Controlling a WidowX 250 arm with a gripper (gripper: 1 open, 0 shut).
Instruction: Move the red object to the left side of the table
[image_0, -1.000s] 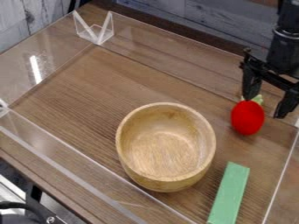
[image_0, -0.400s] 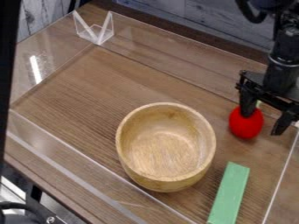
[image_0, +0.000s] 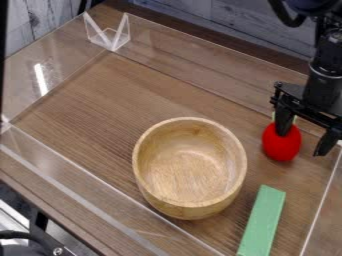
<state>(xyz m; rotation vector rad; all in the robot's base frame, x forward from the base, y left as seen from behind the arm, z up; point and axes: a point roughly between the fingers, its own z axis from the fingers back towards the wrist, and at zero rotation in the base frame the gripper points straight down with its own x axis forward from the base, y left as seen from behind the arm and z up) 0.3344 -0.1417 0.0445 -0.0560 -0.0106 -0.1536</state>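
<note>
The brown wood-grain table (image_0: 94, 105) is filling most of the view, and low clear walls are running along its border. On it, the round light wooden bowl (image_0: 189, 168) is sitting near the middle of the picture, toward the lower part, with its hollow facing up. It is the biggest thing resting there, and it is lying between the strawberry and the lower left part of the table as the camera is seeing it. The flat green bar (image_0: 262, 222) is lying to the lower right of the bowl, just beside it, its long side slanting slightly and its lower end reaching the picture's bottom edge. A small clear plastic piece (image_0: 108, 33) is standing near the upper left, well apart from the bowl. The red strawberry (image_0: 281, 142) is resting on the right part of the table, up and to the right of the bowl and above the green bar, apart from both. Its small leafy top is showing only in part behind the dark fingers.

The black arm (image_0: 325, 20) is coming in from the upper right edge and reaching down toward the strawberry. The end effector (image_0: 299, 118) is staying open, its fingers spreading, with one at the strawberry's upper side and the other off to its right. Whether that nearer finger is touching the fruit is impossible to tell.
</note>
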